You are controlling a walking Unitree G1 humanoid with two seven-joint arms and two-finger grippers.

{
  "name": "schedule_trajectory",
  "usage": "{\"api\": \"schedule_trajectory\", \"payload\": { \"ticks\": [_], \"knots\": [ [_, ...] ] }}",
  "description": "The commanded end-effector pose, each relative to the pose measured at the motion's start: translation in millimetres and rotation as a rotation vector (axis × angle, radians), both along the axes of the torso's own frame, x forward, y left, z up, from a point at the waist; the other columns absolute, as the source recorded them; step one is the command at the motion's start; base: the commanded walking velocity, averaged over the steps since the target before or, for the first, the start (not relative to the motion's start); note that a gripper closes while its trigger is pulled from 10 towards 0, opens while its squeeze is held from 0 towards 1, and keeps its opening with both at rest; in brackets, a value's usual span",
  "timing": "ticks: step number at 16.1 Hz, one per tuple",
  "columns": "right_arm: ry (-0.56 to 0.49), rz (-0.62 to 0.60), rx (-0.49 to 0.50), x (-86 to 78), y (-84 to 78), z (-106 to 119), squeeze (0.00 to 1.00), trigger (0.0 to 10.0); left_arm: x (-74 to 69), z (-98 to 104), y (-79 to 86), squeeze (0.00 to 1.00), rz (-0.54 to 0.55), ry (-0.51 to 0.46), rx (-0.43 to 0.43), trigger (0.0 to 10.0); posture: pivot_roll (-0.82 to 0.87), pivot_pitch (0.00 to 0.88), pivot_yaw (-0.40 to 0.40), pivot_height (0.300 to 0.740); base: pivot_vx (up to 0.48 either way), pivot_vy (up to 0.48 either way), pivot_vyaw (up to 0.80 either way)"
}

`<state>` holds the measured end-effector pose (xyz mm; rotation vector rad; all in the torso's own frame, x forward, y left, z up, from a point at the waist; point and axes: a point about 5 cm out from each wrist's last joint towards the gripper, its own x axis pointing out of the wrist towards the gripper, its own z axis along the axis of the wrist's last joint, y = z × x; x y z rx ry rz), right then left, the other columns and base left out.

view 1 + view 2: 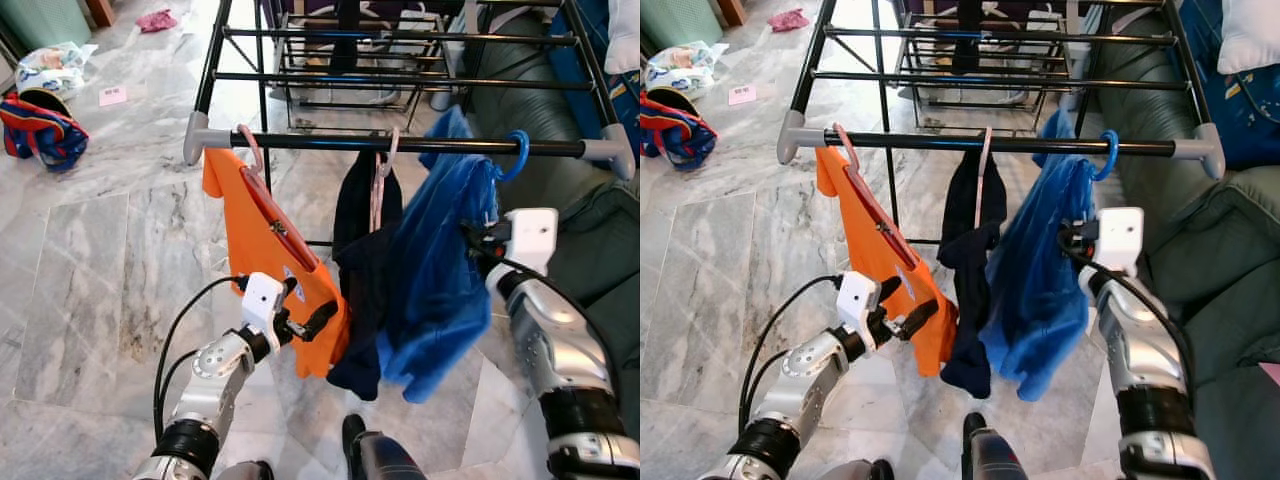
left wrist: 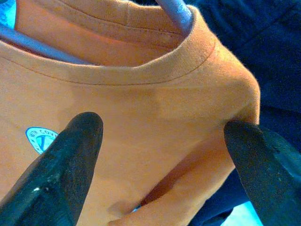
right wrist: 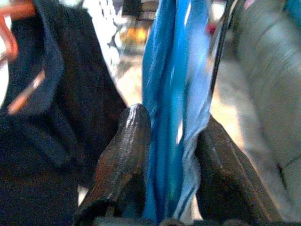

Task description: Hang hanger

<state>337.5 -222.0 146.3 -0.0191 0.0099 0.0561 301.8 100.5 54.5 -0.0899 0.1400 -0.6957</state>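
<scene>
Three hangers hang on the front black rail (image 1: 420,144) of a drying rack. A pink hanger (image 1: 250,150) at the left carries an orange shirt (image 1: 255,235). The middle one holds a dark navy garment (image 1: 358,250), and a blue hanger (image 1: 518,152) at the right holds a blue garment (image 1: 435,270). My left gripper (image 1: 305,308) is open at the orange shirt's shoulder, its fingers (image 2: 70,155) spread in front of the collar area. My right gripper (image 3: 171,141) is shut on a fold of the blue garment (image 3: 174,84), just below the rail's right end.
More black rails (image 1: 400,78) and a second rack (image 1: 350,40) stand behind. A grey sofa (image 1: 600,250) is close on the right. Bags (image 1: 40,130) and a pink cloth (image 1: 155,20) lie on the marble floor at far left.
</scene>
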Motion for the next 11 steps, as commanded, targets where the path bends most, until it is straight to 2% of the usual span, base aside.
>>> {"api": "schedule_trajectory", "payload": {
  "ticks": [1,3,7,11],
  "knots": [
    [-0.017,-0.038,0.001,-6.9,-2.6,0.8,1.0,10.0,-1.7,-2.7,0.5,0.0,-0.015,0.012,0.009,10.0,-0.14,0.234,0.041,0.74,0.0,0.0,0.0],
    [-0.065,-0.069,-0.041,-17.4,0.5,6.9,1.0,10.0,-1.5,-1.7,-1.2,0.0,-0.027,0.009,0.009,10.0,-0.15,0.233,0.051,0.74,0.0,0.0,0.0],
    [-0.107,-0.109,-0.041,-28.3,7.6,14.0,1.0,10.0,-1.0,-0.7,-1.7,0.0,-0.036,0.007,0.01,10.0,-0.16,0.232,0.052,0.74,0.0,0.0,0.0],
    [-0.159,-0.205,-0.071,-47.4,19.7,16.0,1.0,10.0,-1.7,0.2,1.2,0.0,-0.013,0.006,0.0,10.0,-0.16,0.227,0.05,0.74,0.0,0.0,0.0]
  ]
}}
